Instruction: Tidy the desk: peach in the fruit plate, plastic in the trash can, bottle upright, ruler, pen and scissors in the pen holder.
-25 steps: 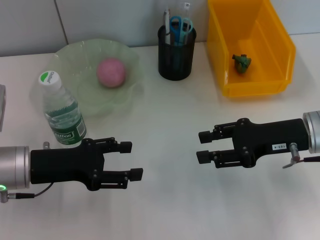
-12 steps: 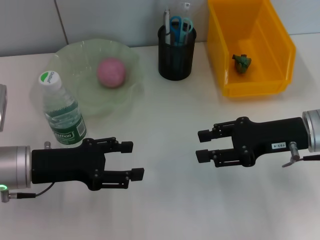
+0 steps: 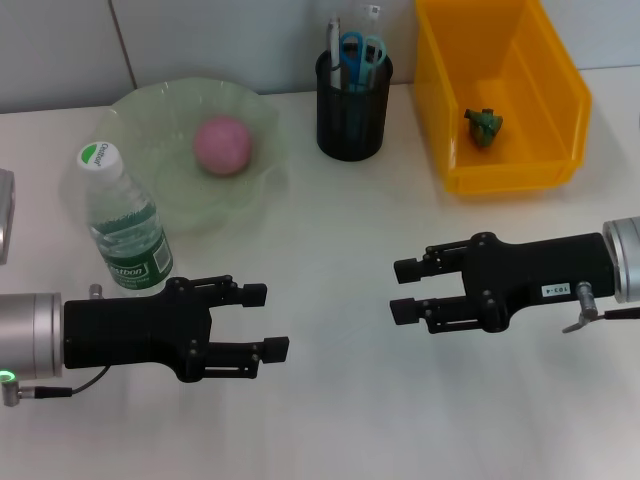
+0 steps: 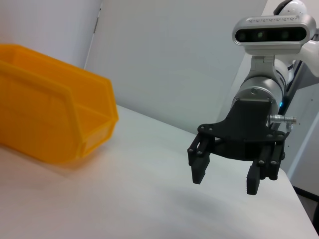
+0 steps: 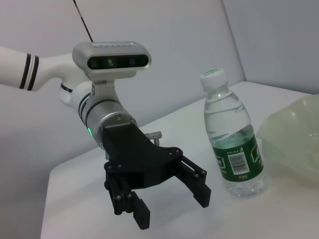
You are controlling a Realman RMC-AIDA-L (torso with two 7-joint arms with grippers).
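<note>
The pink peach (image 3: 222, 145) lies in the pale-green fruit plate (image 3: 150, 120) at the back left. A crumpled green piece of plastic (image 3: 484, 126) rests inside the yellow trash can (image 3: 500, 90). The bottle (image 3: 122, 222) stands upright on the desk (image 3: 340, 400), beside the plate. Scissors (image 3: 362, 52) and a pen (image 3: 334, 40) stick out of the black mesh pen holder (image 3: 352, 105). I cannot make out the ruler. My left gripper (image 3: 268, 320) is open and empty near the front left. Partly open and empty, my right gripper (image 3: 403, 290) hovers at the right.
A grey object's edge (image 3: 5, 215) shows at the far left. The left wrist view shows the trash can (image 4: 50, 124) and the right gripper (image 4: 227, 178). In the right wrist view the left gripper (image 5: 172, 201) is beside the bottle (image 5: 232, 134).
Both arms have barely shifted; the right gripper crept slightly left. Nothing was picked up or let go.
</note>
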